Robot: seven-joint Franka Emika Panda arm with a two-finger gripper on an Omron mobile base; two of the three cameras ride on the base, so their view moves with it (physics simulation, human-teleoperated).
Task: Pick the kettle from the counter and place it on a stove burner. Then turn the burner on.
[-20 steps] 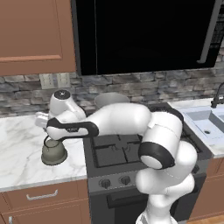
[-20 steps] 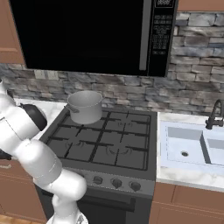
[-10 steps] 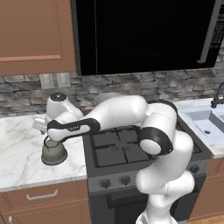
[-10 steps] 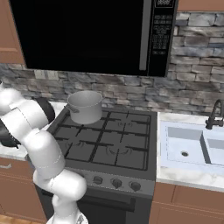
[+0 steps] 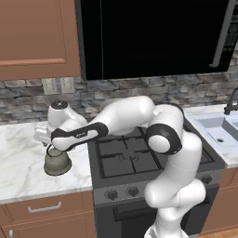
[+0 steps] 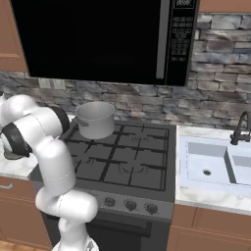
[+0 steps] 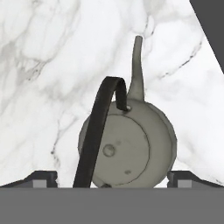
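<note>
Kettle (image 7: pixel 131 144) sits on marble counter (image 7: pixel 43 65) (beside stove (image 5: pixel 125 155)).

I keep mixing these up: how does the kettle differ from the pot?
The kettle is small, squat and grey-green, with a black arched handle and a spout; the pot is larger, straight-sided and steel. The kettle sits on the counter; the pot stands on the stove. Both are metal.
</note>
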